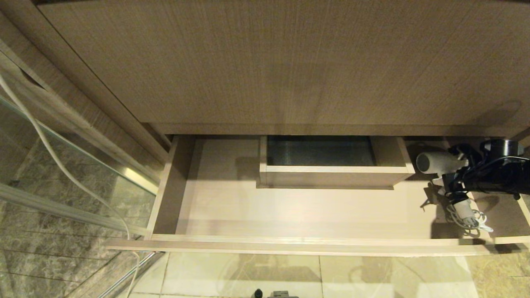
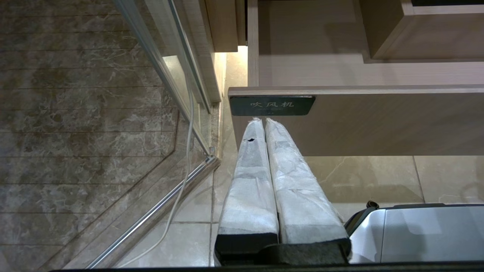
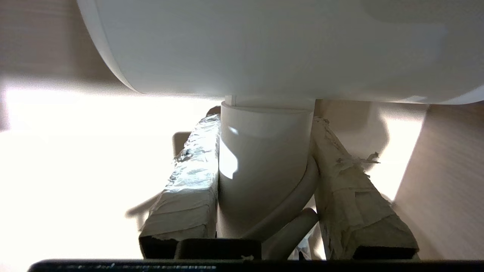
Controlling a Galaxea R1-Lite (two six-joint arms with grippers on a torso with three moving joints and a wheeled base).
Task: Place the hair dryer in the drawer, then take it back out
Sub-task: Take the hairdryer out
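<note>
Drawer (image 1: pixel 290 215), the wide shallow light-brown wood-grain one, stands pulled out, its boxed cutout (image 1: pixel 331 169) in mid-floor. I see the small white hair dryer (image 1: pixel 437 162) with cylindrical barrel inside at the far right end, barrel pointing toward the cutout, coiled white cord (image 1: pixel 470 217) trailing toward the front rail. Right gripper (image 3: pixel 264 166) reaches in from the right; its taped fingers (image 3: pixel 189 181) bracket the white handle with the cord beside it, pressed on both sides. I judge a handle grip chosen because the barrel is too wide. Left gripper (image 2: pixel 264 122) hangs outside below the drawer front, fingers together, empty, near the dark label (image 2: pixel 271 105).
</note>
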